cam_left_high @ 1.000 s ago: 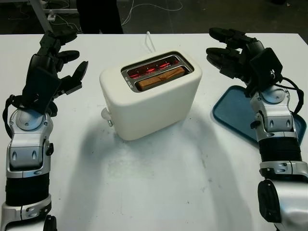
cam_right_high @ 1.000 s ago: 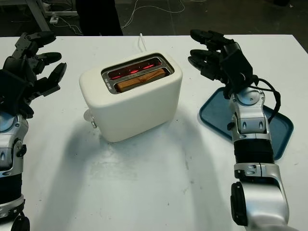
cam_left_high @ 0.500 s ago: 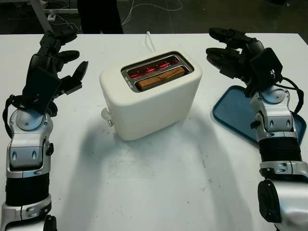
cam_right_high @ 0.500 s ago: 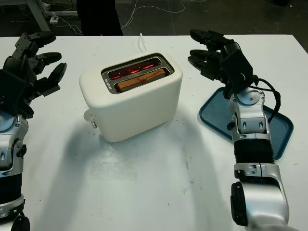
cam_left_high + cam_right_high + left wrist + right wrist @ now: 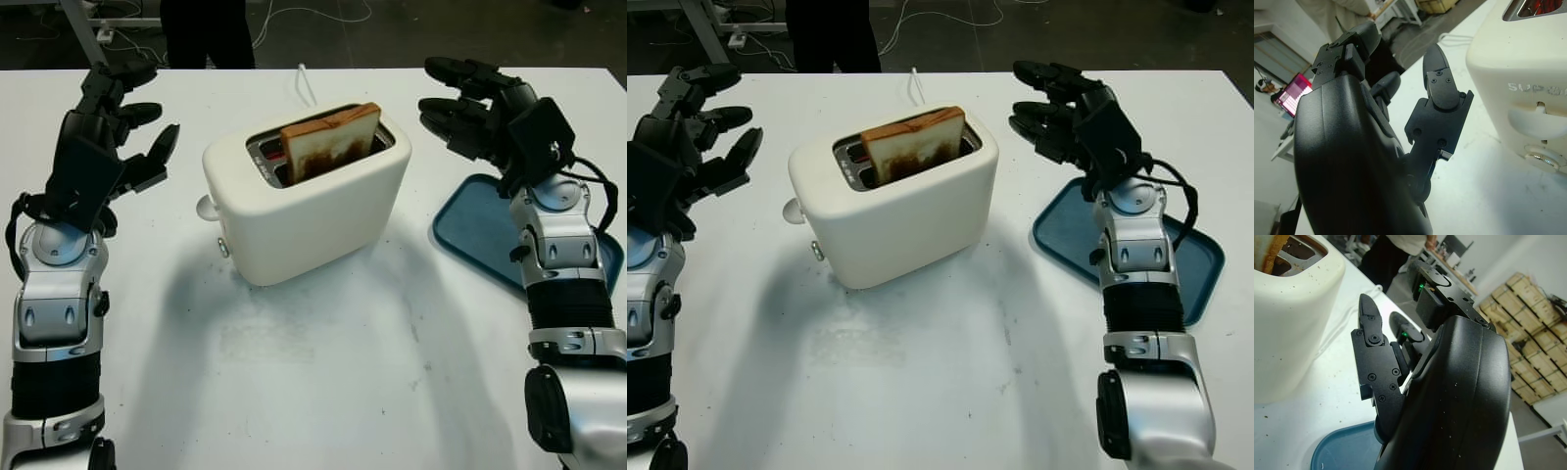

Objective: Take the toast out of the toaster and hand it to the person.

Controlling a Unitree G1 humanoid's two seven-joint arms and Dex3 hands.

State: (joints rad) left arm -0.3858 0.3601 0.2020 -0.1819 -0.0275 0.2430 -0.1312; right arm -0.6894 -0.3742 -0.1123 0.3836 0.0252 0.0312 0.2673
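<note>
The left hand (image 5: pixel 116 125) is held raised above the table at the left of the toaster (image 5: pixel 306 196), well apart from it, with its black fingers (image 5: pixel 1439 81) extended and nothing grasped. The right hand (image 5: pixel 477 103) is held up on the opposite side, to the right of the toaster, fingers reaching toward it without touching, wide and empty. Both forearms are seen rising from the near edge.

The toast (image 5: pixel 330 142) is seen standing upright in the near slot of the toaster, its mostly pale upper half raised above the rim. 1 white lever knob (image 5: pixel 206 207) is seen on the toaster's left end.

The white table (image 5: pixel 323 372) carries a blue tray (image 5: pixel 470 230) beneath the right forearm. A white cord (image 5: pixel 306 83) is trailed behind the toaster. At the far edge, a person's dark legs (image 5: pixel 206 29) are seen on a dark floor.
</note>
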